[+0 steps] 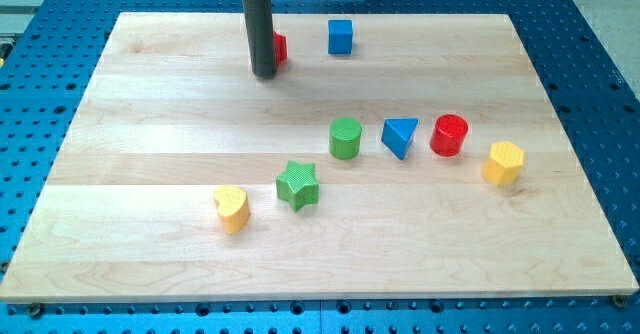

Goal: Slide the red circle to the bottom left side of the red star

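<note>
The red circle (449, 135) stands at the view's right of middle, between a blue triangle (399, 136) and a yellow hexagon (503, 163). A red block (280, 47), likely the red star, is mostly hidden behind my rod near the view's top. My tip (264, 74) rests on the board just left of and below that red block, far up-left of the red circle.
A blue cube (340, 36) sits near the top edge. A green cylinder (345, 138) and a green star (298, 185) lie mid-board. A yellow heart (232, 208) sits lower left. The wooden board (150, 124) lies on a blue perforated table.
</note>
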Robot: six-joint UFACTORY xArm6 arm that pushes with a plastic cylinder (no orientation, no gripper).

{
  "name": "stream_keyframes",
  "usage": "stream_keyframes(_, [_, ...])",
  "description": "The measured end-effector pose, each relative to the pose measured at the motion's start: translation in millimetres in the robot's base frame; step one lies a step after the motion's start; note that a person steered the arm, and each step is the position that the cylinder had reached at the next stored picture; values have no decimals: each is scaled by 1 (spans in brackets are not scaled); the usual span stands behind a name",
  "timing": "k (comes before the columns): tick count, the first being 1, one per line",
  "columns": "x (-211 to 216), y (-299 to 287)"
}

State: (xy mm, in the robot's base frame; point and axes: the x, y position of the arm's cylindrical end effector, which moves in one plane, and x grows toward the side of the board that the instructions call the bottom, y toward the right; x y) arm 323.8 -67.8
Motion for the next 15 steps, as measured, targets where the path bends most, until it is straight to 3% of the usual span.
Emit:
stream_keyframes(3, [37, 181])
stream_keyframes(4, [41, 273])
stream_keyframes(5, [62, 319])
stream_keyframes(7, [121, 261])
stream_keyframes(10, [121, 102])
stream_keyframes(15, [50, -38])
